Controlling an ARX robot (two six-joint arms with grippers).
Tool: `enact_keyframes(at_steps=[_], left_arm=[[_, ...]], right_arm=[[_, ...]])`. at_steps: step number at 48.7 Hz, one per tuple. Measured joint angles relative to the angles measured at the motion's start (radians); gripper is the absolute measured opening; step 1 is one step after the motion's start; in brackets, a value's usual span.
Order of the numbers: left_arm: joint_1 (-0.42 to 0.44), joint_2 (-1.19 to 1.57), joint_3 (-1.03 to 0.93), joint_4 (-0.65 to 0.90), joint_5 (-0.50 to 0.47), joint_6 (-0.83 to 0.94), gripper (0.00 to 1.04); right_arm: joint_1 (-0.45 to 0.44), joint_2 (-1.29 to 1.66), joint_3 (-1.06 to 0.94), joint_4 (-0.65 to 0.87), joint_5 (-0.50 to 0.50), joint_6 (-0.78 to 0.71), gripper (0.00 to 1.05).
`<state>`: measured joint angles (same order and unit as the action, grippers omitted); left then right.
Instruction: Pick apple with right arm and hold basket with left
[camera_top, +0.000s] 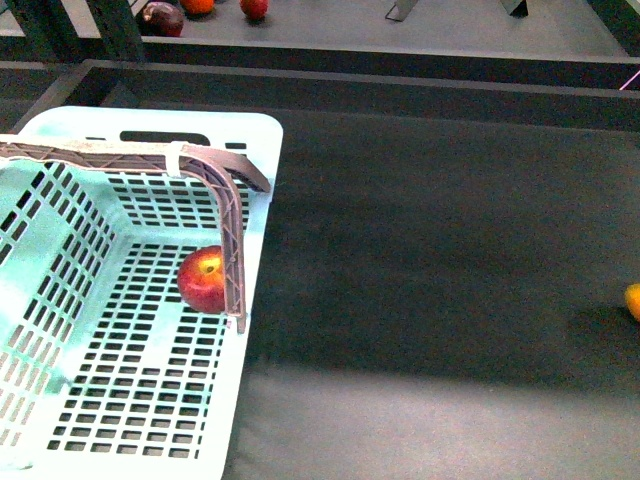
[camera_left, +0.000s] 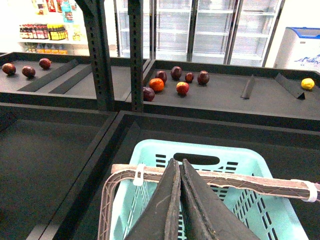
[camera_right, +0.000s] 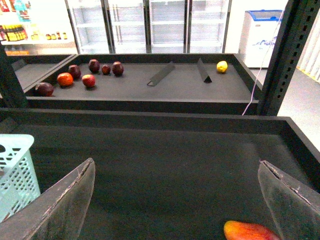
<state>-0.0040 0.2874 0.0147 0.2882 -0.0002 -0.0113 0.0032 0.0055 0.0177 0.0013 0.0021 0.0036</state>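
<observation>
The mint-green basket (camera_top: 60, 130) stands at the left of the dark bin, and the red apple (camera_top: 203, 280) lies on its slotted floor by the right wall. A latticed grey-brown bar (camera_top: 120, 155) with a white band crosses the basket's top and bends down in front of the apple. In the left wrist view my left gripper (camera_left: 178, 161) is shut, its dark fingers pressed together over the basket (camera_left: 150, 147); they hide the apple there. My right gripper (camera_right: 177, 200) is open over the bare bin floor, right of the basket (camera_right: 15, 175) and clear of it.
An orange-red fruit (camera_right: 250, 231) lies near my right gripper's outer finger; it shows at the front view's right edge as an orange-yellow fruit (camera_top: 633, 300). The back shelf holds several dark and red fruits (camera_left: 175, 80) and a yellow one (camera_left: 307, 83). Dark posts (camera_left: 100, 55) rise behind the basket.
</observation>
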Motion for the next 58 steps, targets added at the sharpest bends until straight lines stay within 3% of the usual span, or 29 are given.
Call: enact_keyframes(at_steps=[16, 21, 45, 48, 56, 58], left_arm=[[0.000, -0.116, 0.000, -0.116, 0.000, 0.000, 0.03], [0.000, -0.252, 0.000, -0.276, 0.000, 0.000, 0.03], [0.000, -0.281, 0.000, -0.287, 0.000, 0.000, 0.04], [0.000, -0.281, 0.000, -0.287, 0.000, 0.000, 0.21], [0.000, -0.281, 0.000, -0.287, 0.000, 0.000, 0.51], [0.000, -0.281, 0.000, -0.287, 0.000, 0.000, 0.63]], right_arm=[[0.000, 0.000, 0.000, 0.000, 0.000, 0.000, 0.96], [0.000, 0.000, 0.000, 0.000, 0.000, 0.000, 0.96], [0.000, 0.000, 0.000, 0.000, 0.000, 0.000, 0.96], [0.000, 0.000, 0.000, 0.000, 0.000, 0.000, 0.96], [0.000, 0.000, 0.000, 0.000, 0.000, 0.000, 0.96], [0.000, 0.000, 0.000, 0.000, 0.000, 0.000, 0.96]])
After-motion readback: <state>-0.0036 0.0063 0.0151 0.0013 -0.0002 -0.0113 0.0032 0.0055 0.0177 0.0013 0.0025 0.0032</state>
